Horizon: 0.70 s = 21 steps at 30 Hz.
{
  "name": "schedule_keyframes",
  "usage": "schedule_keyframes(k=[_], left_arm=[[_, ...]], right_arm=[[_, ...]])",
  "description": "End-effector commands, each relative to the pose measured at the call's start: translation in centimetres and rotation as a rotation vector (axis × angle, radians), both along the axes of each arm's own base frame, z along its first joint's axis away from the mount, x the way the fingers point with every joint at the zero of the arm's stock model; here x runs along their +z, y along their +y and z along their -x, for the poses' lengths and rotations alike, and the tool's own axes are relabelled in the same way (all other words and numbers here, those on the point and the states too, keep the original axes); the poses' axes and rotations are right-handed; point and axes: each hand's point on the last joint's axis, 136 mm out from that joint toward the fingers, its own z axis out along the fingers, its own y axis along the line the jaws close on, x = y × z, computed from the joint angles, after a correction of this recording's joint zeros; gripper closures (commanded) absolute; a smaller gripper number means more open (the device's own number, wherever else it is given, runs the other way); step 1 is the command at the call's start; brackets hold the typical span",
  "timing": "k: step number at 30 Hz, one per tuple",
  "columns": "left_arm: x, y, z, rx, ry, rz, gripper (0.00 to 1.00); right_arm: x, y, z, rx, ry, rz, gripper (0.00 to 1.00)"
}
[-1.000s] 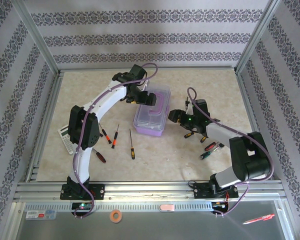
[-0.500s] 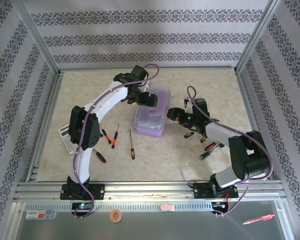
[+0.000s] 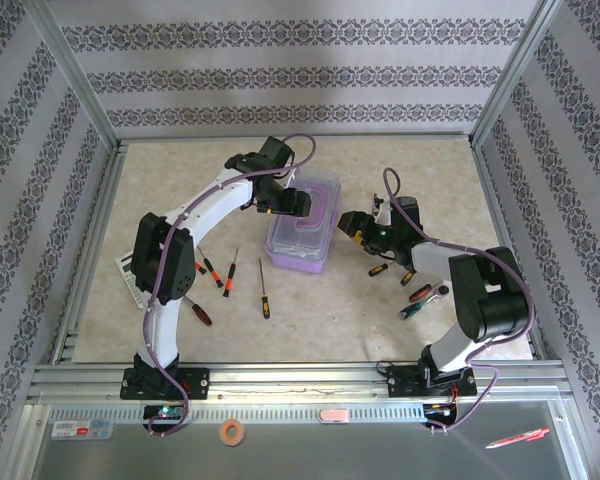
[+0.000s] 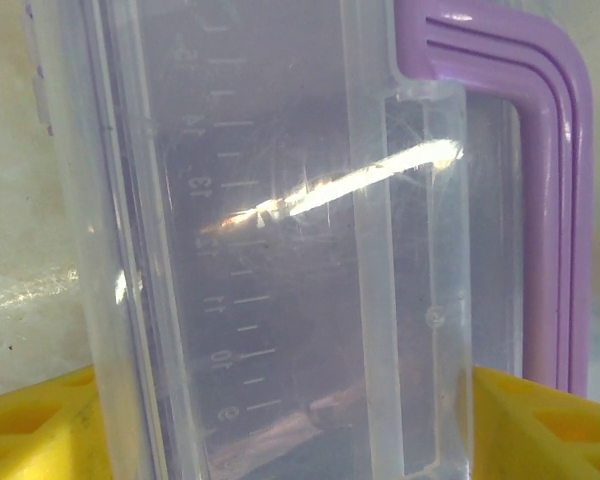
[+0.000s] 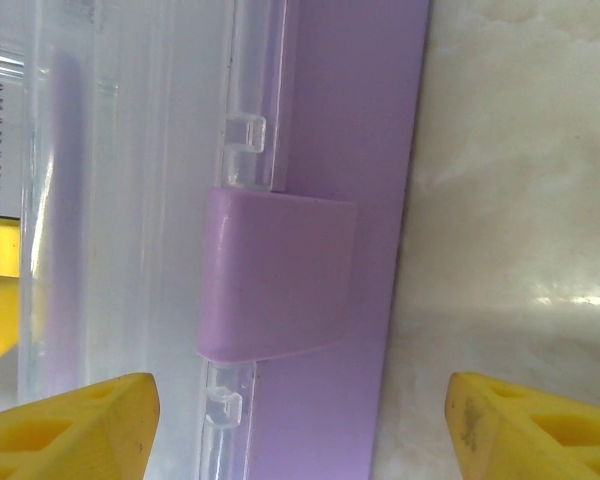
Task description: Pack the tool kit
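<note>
Both sides on mid-frame case (image 3: 300,245), opening step: right gripper (image 5: 300,395) gapes round latch (image 5: 277,275), empty; left gripper (image 4: 285,410) straddles lid (image 4: 270,200), grip unclear. Nxt prob: pop latch.

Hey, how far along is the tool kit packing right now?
Nothing looks packed yet: the case is shut and screwdrivers lie loose on the table. In hand: the open right gripper brackets the side latch, the left gripper straddles the clear lid. Remaining: unlatch, open, load the tools, close.
</note>
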Motion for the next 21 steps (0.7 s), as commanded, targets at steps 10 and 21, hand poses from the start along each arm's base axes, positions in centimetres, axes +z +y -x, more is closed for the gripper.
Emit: schedule_keyframes(k=[10, 21], left_arm=[[-5.0, 1.7, 1.5, 0.017, 0.132, 0.051, 0.28], [-3.9, 2.1, 1.2, -0.003, 0.104, 0.082, 0.28]], right_arm=[[1.7, 1.0, -1.9, -0.009, -0.044, -0.221, 0.27], [2.6, 2.2, -2.3, 0.015, -0.059, -0.322, 0.27]])
